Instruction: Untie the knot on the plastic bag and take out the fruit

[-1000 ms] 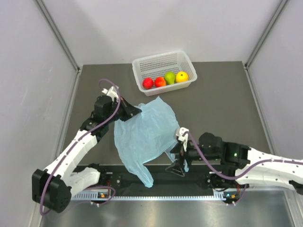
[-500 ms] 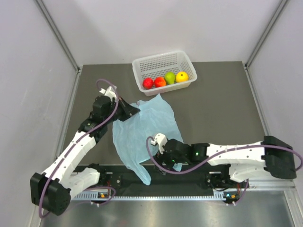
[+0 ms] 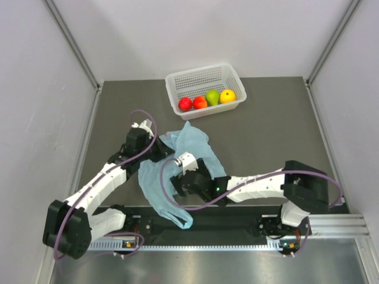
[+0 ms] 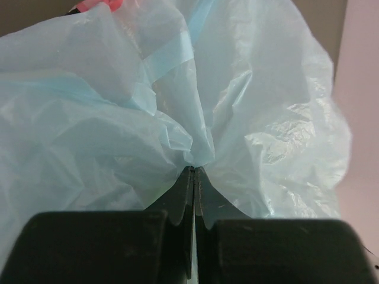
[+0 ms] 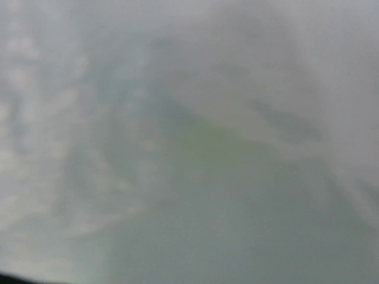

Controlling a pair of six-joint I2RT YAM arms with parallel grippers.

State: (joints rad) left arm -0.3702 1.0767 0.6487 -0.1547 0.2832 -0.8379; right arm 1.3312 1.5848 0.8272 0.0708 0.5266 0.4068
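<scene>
Dark tabletop (image 3: 266,136) carries the plastic bag (image 3: 198,142), seemingly limp and slippery, best pinched at a bunched fold: your right gripper (image 3: 177,182) buried centrally, grip unreadable, left gripper (image 4: 193,173) at ten o'clock clenching it, fruit (image 3: 206,99) at twelve in the basket (image 3: 201,77).

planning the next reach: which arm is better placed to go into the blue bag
Right, probably. The left pincer is shut on the plastic bag, holding it; the right pincer hangs over the bag's middle.
</scene>
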